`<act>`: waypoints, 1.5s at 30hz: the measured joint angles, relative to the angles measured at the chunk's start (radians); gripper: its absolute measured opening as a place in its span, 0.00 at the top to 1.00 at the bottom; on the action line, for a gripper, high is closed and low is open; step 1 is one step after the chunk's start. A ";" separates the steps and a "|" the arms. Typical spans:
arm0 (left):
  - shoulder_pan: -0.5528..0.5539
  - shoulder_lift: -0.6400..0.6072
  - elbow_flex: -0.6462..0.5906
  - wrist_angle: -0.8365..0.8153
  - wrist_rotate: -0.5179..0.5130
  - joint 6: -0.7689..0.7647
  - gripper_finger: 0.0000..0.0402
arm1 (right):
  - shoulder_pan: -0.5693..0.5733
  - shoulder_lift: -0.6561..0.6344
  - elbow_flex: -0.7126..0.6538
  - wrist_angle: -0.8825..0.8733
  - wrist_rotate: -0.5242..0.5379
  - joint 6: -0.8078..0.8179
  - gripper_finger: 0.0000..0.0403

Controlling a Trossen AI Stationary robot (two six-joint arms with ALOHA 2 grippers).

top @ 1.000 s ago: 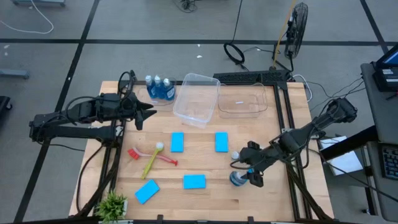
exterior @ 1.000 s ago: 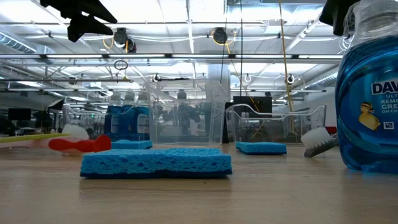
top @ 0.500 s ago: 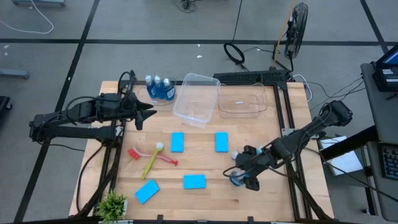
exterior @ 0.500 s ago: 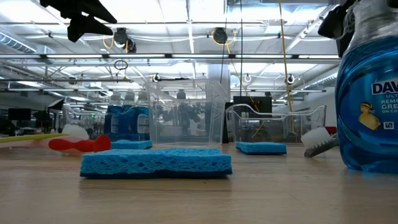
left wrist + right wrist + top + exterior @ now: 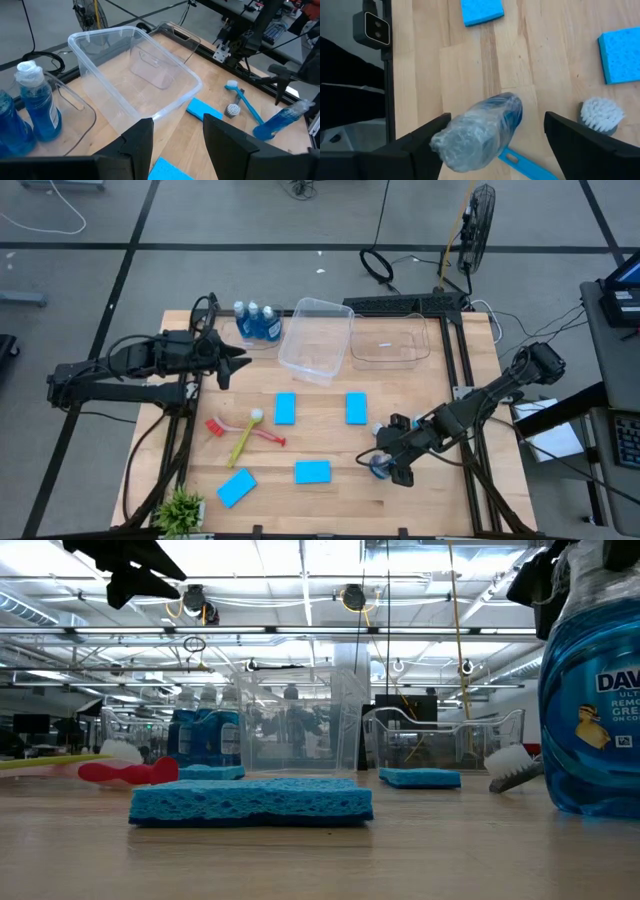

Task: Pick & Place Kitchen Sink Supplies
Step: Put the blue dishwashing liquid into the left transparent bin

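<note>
On the worktop (image 5: 330,500), seen from above, the tall clear bin (image 5: 316,338) is my landmark. The right gripper (image 5: 388,464) hovers well toward the front from that bin, directly over a standing blue soap bottle (image 5: 380,466), probably lining up to lift it. The left gripper (image 5: 238,356) waits just left of the bin, beside three more soap bottles (image 5: 256,322). Four blue sponges (image 5: 285,408) and a red brush (image 5: 245,429) crossed with a yellow-green brush (image 5: 243,442) lie in front of the bin.

From table height, a sponge (image 5: 251,802) lies before the bin (image 5: 300,720), and the lone bottle (image 5: 592,690) stands upright off to its right.

The left wrist camera shows that arm's jaws partly spread on nothing, facing the bin (image 5: 135,70).

The right wrist camera shows jaws spread wide either side of the bottle's pale cap (image 5: 470,137), not touching; a blue brush (image 5: 555,150) lies beside the bottle.
</note>
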 joint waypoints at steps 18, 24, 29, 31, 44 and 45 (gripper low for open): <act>0.000 0.000 0.000 -0.001 0.000 0.000 0.56 | -0.001 -0.002 0.002 -0.002 0.004 -0.005 0.69; 0.000 0.000 0.000 -0.001 0.000 0.000 0.56 | -0.001 -0.002 0.002 -0.002 -0.001 0.000 0.69; 0.000 0.000 0.000 0.000 0.001 -0.002 0.56 | -0.001 -0.008 0.001 -0.003 0.003 0.000 0.69; 0.000 0.000 0.000 0.000 0.001 -0.006 0.56 | -0.002 -0.016 0.000 -0.004 0.017 0.001 0.69; 0.000 0.001 0.000 0.101 0.102 -0.009 0.56 | -0.083 -0.153 -0.001 0.199 0.131 -0.104 0.69; 0.000 0.004 0.000 0.110 0.115 -0.006 0.56 | -0.095 -0.157 -0.001 0.219 0.131 -0.126 0.69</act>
